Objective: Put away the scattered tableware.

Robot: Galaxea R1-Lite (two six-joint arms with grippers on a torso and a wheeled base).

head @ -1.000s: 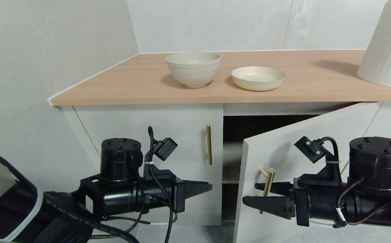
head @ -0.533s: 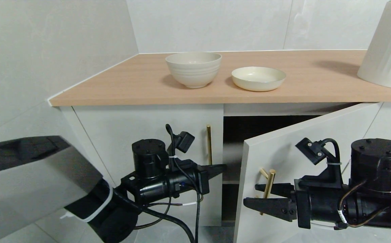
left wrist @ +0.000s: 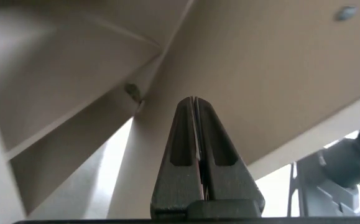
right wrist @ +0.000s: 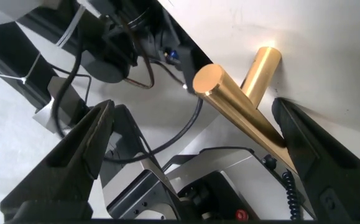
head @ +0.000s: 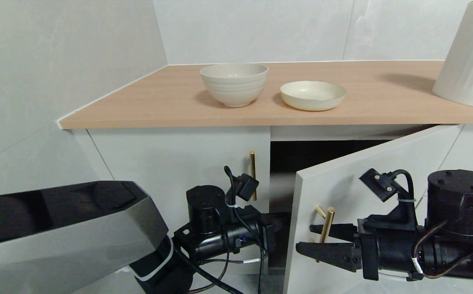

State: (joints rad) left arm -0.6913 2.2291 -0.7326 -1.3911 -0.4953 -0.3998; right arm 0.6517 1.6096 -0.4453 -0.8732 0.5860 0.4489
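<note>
My head camera finds the bowl (head: 234,83) and dish (head: 313,94) on the counter (head: 159,104). Wrist cameras show my left gripper (left wrist: 193,102) pressed together, my right gripper (right wrist: 195,107) spread around the door handle (right wrist: 229,93).

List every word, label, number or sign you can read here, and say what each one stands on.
None: no word, number or sign can be read in any view. The bowl, dish, counter, open door, handle and lampshade all look plain.
</note>
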